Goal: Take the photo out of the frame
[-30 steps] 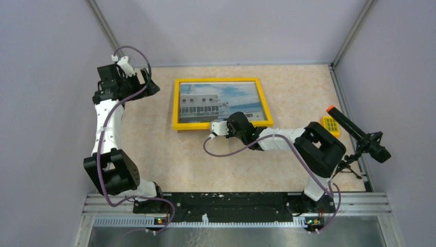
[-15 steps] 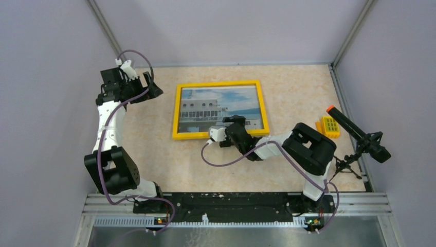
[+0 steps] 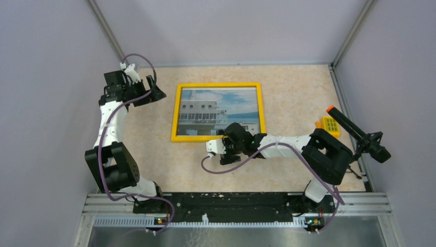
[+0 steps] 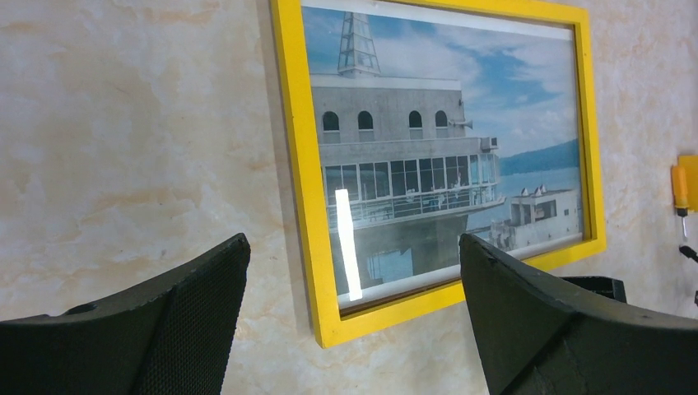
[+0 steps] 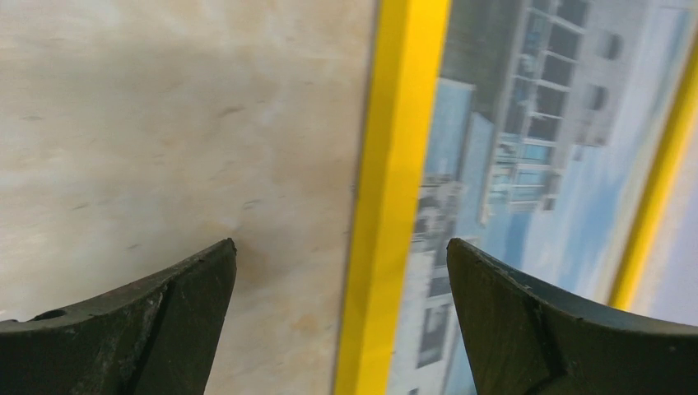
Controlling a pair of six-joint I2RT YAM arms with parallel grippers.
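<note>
two arms flank the frame [image 3: 175,113], which lies flat and face up on the table [image 3: 298,92]; its long sides run left to right across the overhead view, a little skewed; the photo [image 3: 218,108] sits inside it, not yet out; the right gripper [image 5: 337,251] is the nearer one, over the near long border towards its right half; its wrist view shows the jaws spread wide with that yellow strip running between them, bare table by one finger and the print by the other; nothing is held, and whether the fingers touch the frame cannot be told; the right arm reaches low and leftward from its base, forearm almost level, wrist tipped down; the left gripper [image 3: 156,91] hangs off the far left corner, apart from the frame, jaws likewise wide and empty, its arm stretched forward and raised; the coming move probably turns on that near border, since the back presumably faces the table and the frame likely has to be lifted or turned from this edge
</note>
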